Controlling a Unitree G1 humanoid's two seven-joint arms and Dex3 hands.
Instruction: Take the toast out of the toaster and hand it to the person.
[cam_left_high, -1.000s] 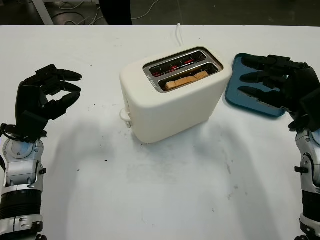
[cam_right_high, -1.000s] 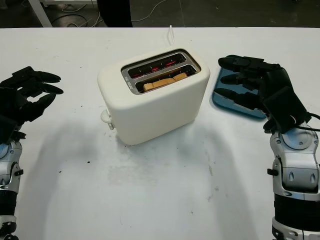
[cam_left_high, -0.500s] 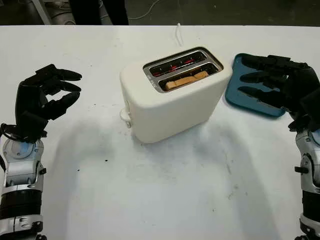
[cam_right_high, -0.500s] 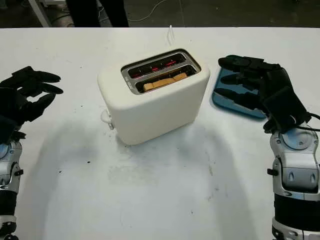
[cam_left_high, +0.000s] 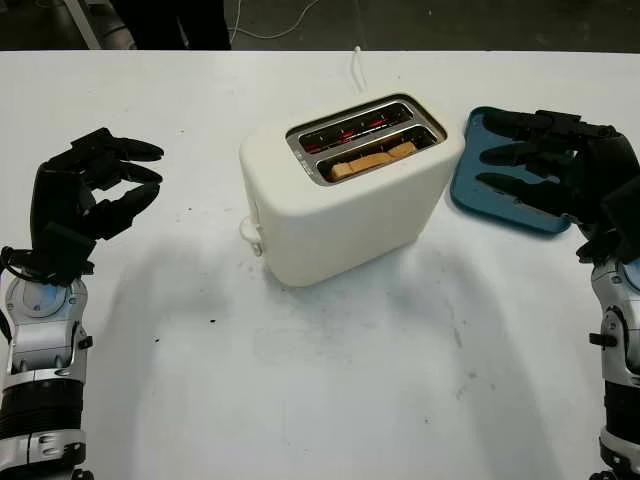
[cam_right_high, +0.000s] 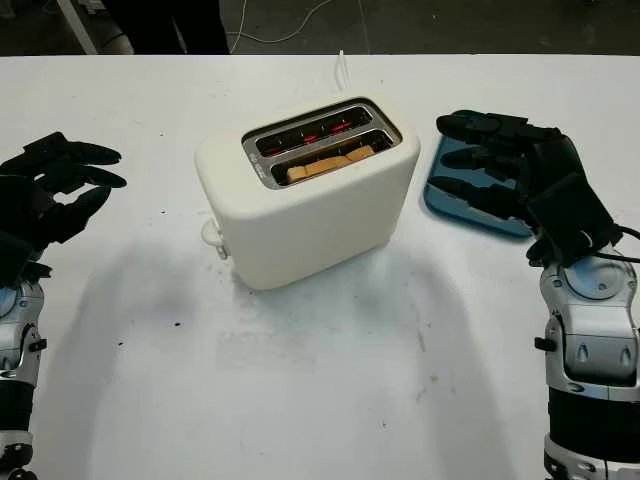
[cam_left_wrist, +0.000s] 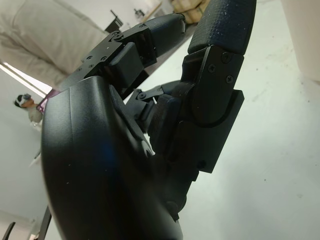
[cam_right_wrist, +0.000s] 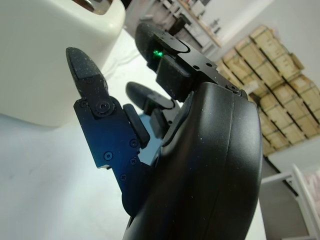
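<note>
While the golden slice of toast (cam_left_high: 373, 160) sits low in the near slot of the cream plastic toaster (cam_left_high: 345, 205) | left hand (cam_left_high: 85, 195) open, empty, well left — right hand (cam_left_high: 555, 170) open over blue tray (cam_left_high: 470, 185), flanking for a reach.

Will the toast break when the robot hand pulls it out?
Maybe. The toast looks thin and browned, so probably stiff, light and crumbly. It sits deep in the toaster slot, so little edge shows to pinch. Both robot hands are open beside it.
</note>
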